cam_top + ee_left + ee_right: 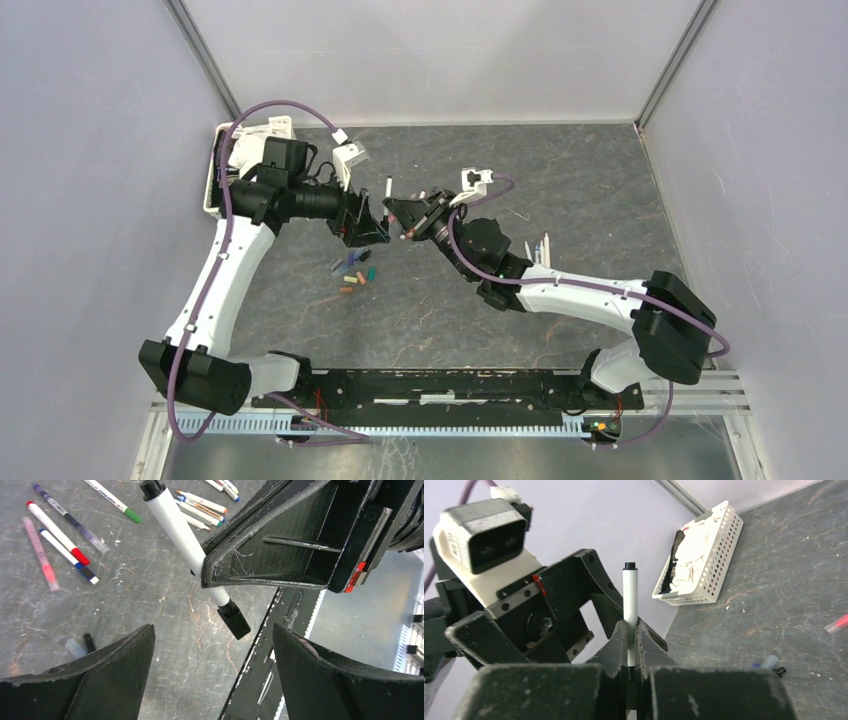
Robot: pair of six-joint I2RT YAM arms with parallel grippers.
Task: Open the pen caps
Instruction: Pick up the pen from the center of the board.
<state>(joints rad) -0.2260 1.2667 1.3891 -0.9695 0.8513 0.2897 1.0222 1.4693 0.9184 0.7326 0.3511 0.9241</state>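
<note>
White pen (172,522) mid-barrel hidden, right end effector (629,630) clamped

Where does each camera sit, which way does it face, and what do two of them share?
Top external: above and behind the bases, looking down on the table; both arms show.
Left wrist: on the left gripper, looking past its open fingers at the white pen in the right gripper.
Right wrist: on the right arm, looking along its shut fingers toward the left gripper and a white basket.
Both wrist views show that pen.
</note>
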